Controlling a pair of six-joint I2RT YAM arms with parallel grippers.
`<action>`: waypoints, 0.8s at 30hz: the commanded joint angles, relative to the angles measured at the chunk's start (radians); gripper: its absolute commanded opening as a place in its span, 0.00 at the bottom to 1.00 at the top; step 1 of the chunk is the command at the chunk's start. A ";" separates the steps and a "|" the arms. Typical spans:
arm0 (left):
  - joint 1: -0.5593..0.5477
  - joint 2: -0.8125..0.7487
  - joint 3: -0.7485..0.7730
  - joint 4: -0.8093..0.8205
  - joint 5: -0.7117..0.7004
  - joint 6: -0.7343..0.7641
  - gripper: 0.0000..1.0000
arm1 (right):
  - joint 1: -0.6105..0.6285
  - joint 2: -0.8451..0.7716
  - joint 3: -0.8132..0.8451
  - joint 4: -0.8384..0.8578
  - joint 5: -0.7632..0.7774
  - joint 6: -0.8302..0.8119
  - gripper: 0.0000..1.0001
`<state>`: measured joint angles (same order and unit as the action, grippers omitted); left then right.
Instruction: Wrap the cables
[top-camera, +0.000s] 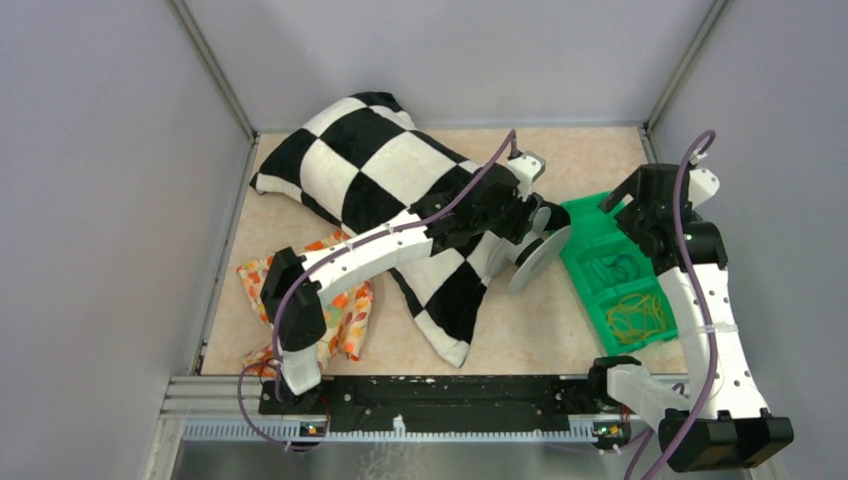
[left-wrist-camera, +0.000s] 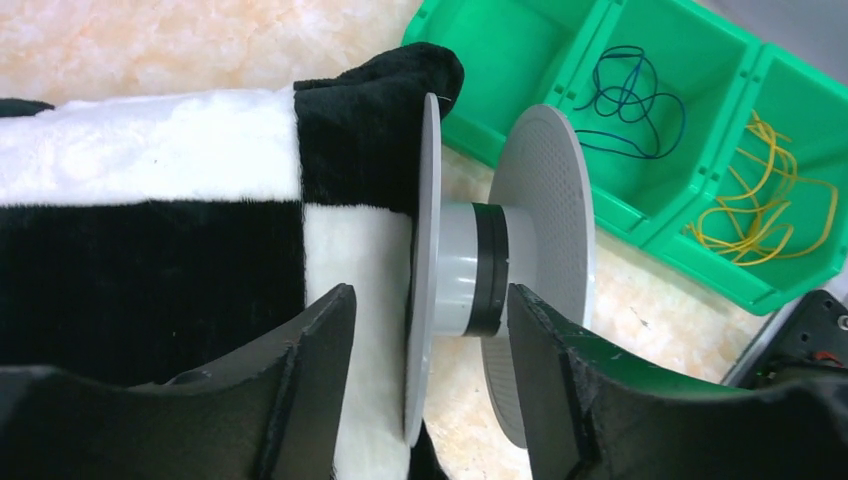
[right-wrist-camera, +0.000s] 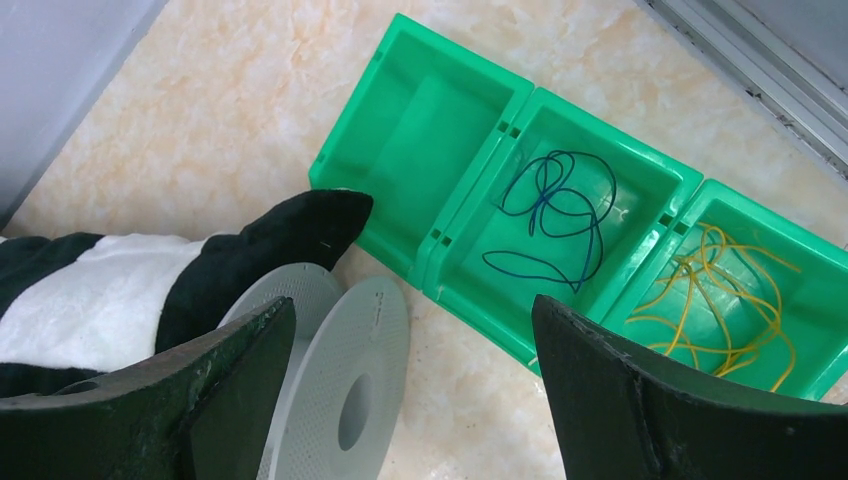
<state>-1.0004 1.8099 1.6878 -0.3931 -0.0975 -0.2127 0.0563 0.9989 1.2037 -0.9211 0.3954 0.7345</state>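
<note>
One cable (right-wrist-camera: 555, 215) is a thin dark blue wire lying in loose loops in the middle compartment of a green tray (right-wrist-camera: 420, 110); it also shows in the left wrist view (left-wrist-camera: 625, 100) and the top view (top-camera: 618, 268). A grey spool (top-camera: 535, 255) stands on its rims beside the tray, against the pillow. Its hub (left-wrist-camera: 465, 270) carries a black band. My left gripper (left-wrist-camera: 430, 295) is open, its fingers either side of the spool's near flange and hub, with a gap showing. My right gripper (right-wrist-camera: 412, 305) is wide open and empty above the spool (right-wrist-camera: 345, 370) and tray.
A black-and-white checkered pillow (top-camera: 380, 180) lies under my left arm and touches the spool. A yellow cable lies in the tray's near compartment; its far compartment is empty. An orange patterned cloth (top-camera: 340, 300) lies at the near left. Grey walls enclose the table.
</note>
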 joint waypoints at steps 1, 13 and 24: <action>0.000 0.054 0.053 0.078 -0.007 0.049 0.62 | -0.003 -0.028 0.012 0.018 0.018 -0.016 0.88; 0.000 0.146 0.083 0.108 0.073 0.090 0.51 | -0.004 -0.025 0.001 0.021 -0.001 -0.010 0.88; 0.000 0.103 0.073 0.114 0.141 0.079 0.00 | -0.136 0.013 -0.017 0.033 -0.146 -0.080 0.91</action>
<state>-0.9974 1.9572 1.7519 -0.3363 -0.0166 -0.1307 0.0181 0.9955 1.1965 -0.9211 0.3664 0.7155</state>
